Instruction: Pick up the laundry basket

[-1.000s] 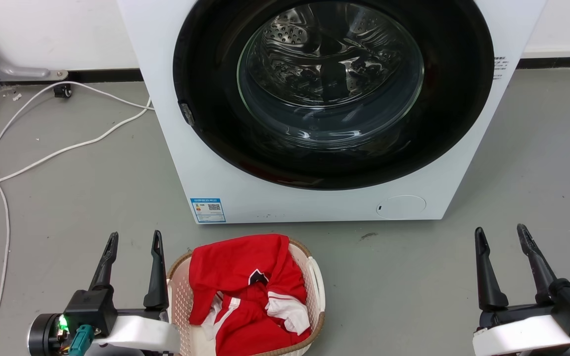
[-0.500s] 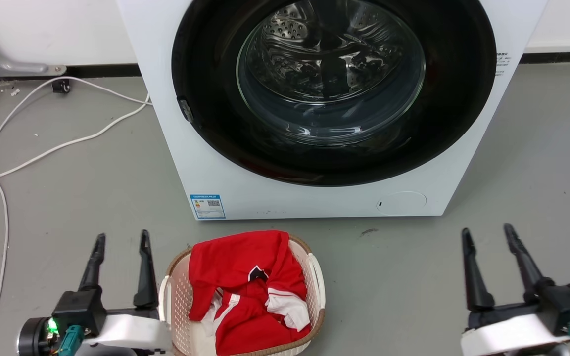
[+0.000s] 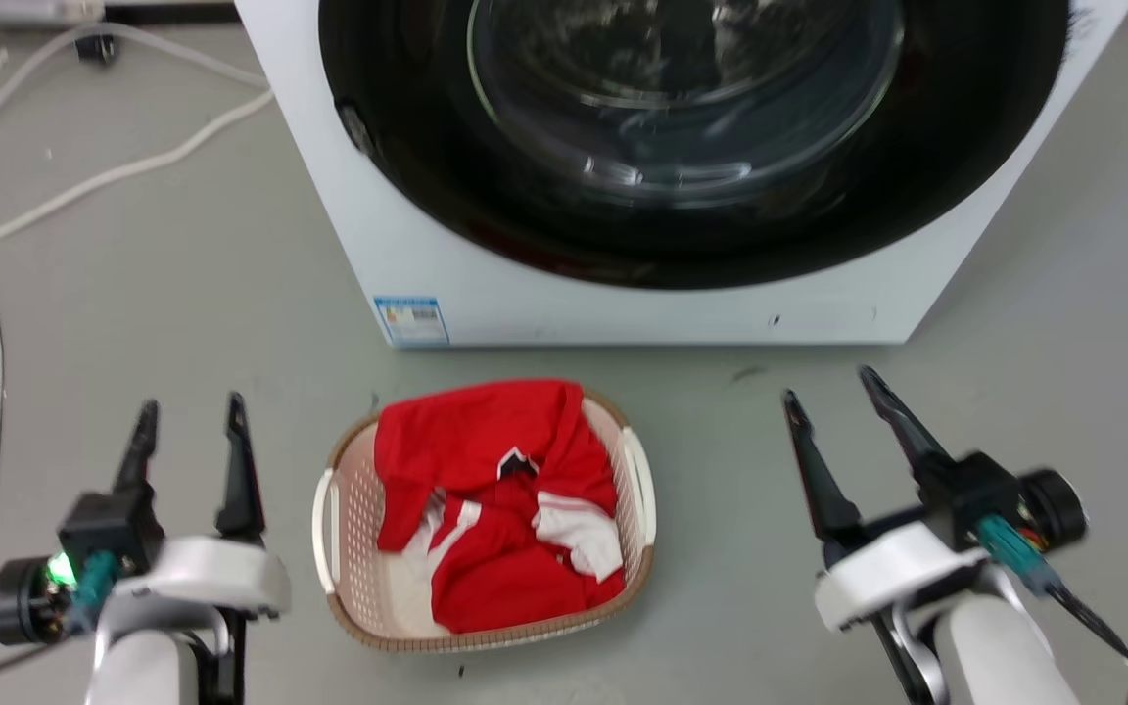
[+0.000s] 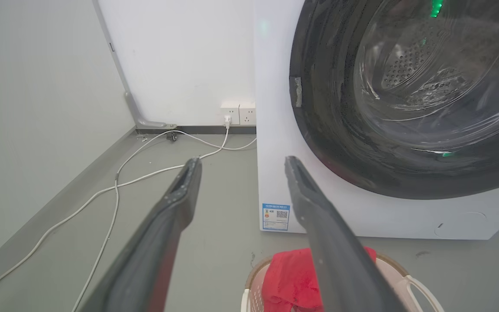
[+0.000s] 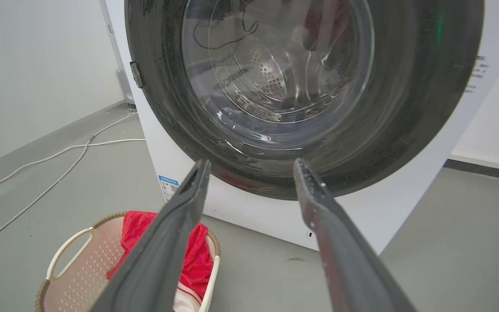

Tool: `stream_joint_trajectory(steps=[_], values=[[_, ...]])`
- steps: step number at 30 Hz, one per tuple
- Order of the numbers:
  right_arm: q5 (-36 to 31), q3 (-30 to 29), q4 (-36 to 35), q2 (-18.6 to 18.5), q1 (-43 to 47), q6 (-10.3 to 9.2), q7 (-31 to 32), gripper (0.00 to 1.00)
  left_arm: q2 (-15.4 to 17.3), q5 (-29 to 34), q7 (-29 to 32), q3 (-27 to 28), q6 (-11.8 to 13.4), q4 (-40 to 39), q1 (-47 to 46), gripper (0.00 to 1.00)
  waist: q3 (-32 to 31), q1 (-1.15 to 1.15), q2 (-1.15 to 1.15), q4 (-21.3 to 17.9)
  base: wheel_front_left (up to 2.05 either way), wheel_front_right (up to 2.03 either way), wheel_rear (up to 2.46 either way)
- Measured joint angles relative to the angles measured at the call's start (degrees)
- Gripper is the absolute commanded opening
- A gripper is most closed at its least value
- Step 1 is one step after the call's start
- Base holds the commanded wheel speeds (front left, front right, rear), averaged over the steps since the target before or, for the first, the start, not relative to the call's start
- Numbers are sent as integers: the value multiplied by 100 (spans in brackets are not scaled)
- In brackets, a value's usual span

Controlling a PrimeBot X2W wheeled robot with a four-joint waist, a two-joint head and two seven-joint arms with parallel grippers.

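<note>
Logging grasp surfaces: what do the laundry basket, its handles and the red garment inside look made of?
Laundry basket: looks like matte pale plastic, wall perforated in a grid; brown rim looks woven, possibly moulded. Handles: smooth white plastic, apparently. Red garment: soft fabric, creased, with white trim.

Bright, even indoor light; soft, faint shadows on grey floor (image 3: 182, 294). Head view smeared w/ motion blur, esp. right gripper (image 3: 828, 382) and washing machine (image 3: 623, 313). Wrist views sharper, but near fingers (image 4: 167, 225) out of focus, wide-angle stretch at edges. White glare, green glint on door glass (image 4: 427, 86).
</note>
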Motion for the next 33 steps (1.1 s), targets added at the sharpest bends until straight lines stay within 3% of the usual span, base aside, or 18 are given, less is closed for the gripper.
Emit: stream_joint_trajectory(steps=[20, 33], values=[[0, 1150, 2239, -94, -2049, 0, -1, 100, 366, -93, 0, 164, -198, 2598, -1763, 100, 1886, 0, 0, 79, 0, 0, 0], [207, 1699, 3343, -232, -2974, 0, -1, 100, 424, -134, 0, 97, -227, 3482, -2519, 100, 2779, 0, 0, 229, 0, 0, 0]])
